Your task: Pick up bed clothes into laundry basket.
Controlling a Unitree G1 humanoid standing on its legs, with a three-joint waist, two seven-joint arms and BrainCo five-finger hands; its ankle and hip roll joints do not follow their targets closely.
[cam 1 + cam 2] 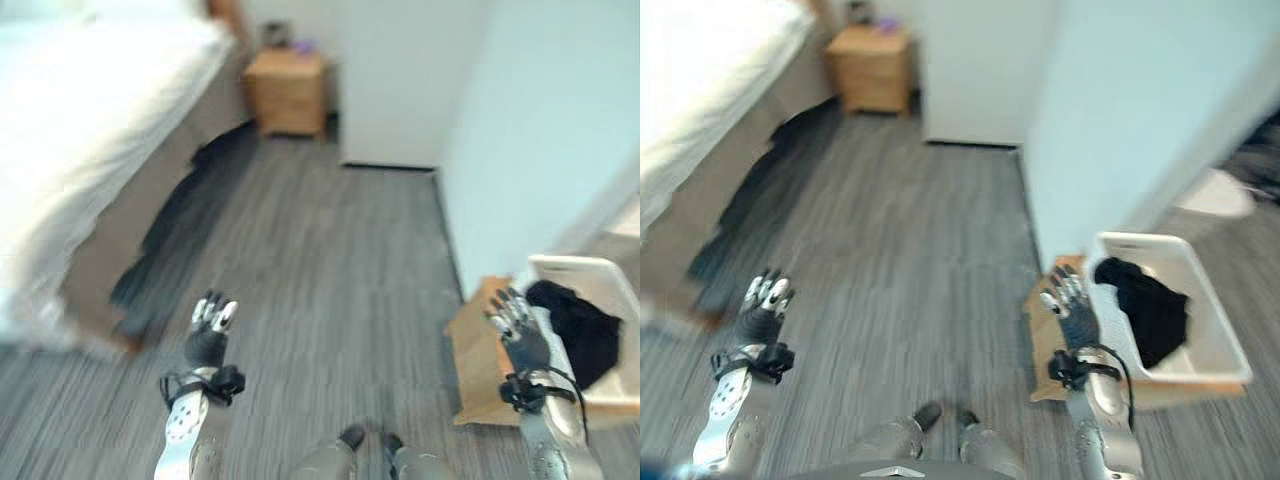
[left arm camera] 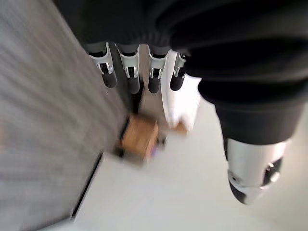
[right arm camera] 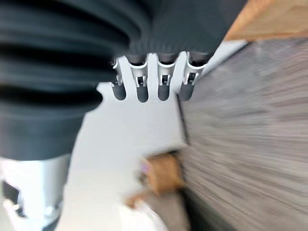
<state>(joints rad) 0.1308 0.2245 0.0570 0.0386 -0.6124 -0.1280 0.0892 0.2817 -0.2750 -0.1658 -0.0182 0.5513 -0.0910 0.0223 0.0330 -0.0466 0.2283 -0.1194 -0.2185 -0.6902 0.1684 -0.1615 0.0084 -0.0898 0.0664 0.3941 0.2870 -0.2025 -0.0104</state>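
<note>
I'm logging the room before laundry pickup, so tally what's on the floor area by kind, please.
White rectangular plastic laundry basket: 1
Black clothing in the basket: 1
White-sheeted bed: 1
Light wooden nightstand: 1
Wooden stand under the basket: 1
Total: 5

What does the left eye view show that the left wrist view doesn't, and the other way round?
Left eye view: the basket with a dark garment inside, and the right hand, open. Left wrist view: a close look along the left hand, its fingers straight and its thumb apart. Both: the left hand, the bed, the nightstand, the floor.
</note>
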